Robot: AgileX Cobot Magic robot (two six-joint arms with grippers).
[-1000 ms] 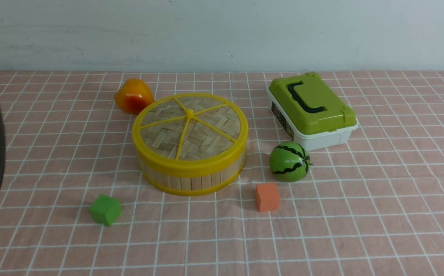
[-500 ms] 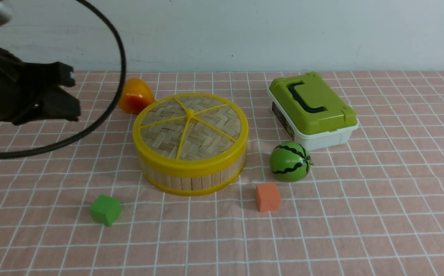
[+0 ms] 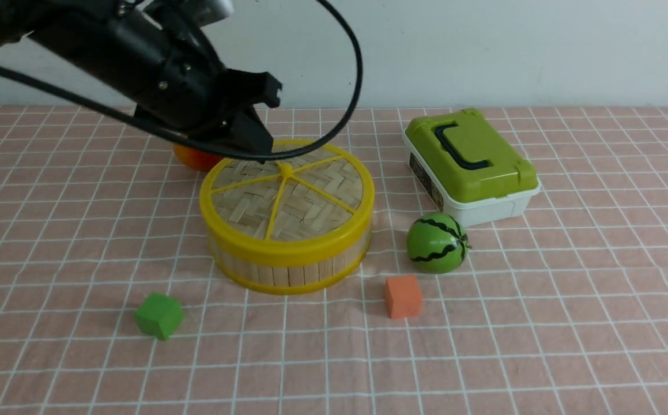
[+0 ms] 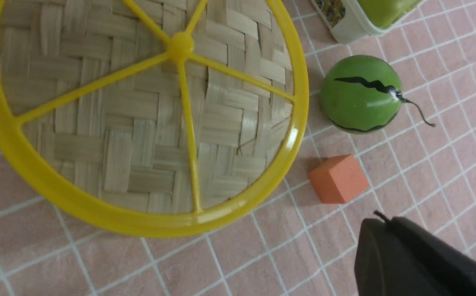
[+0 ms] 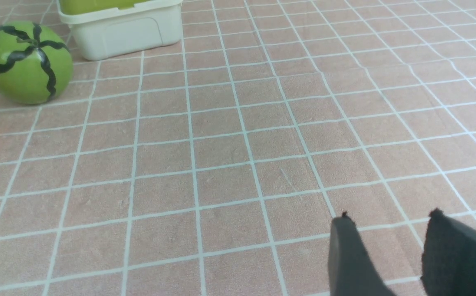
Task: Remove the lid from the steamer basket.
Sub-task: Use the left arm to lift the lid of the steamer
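Lid [image 3: 286,196] sits flush on the steamer basket [image 3: 287,271], hiding its contents; the green-topped white box [image 3: 472,164] to its right is likewise shut. Left gripper [image 3: 265,118], fingers closed, hovers over the lid's far rim. Watermelon toy [image 3: 436,242] and orange cube [image 3: 403,295] crowd the basket's right side; a green cube [image 3: 158,314] lies apart in front. Right gripper [image 5: 389,222], fingers slightly parted, hangs over bare checked cloth [image 5: 229,156], well clear of the box
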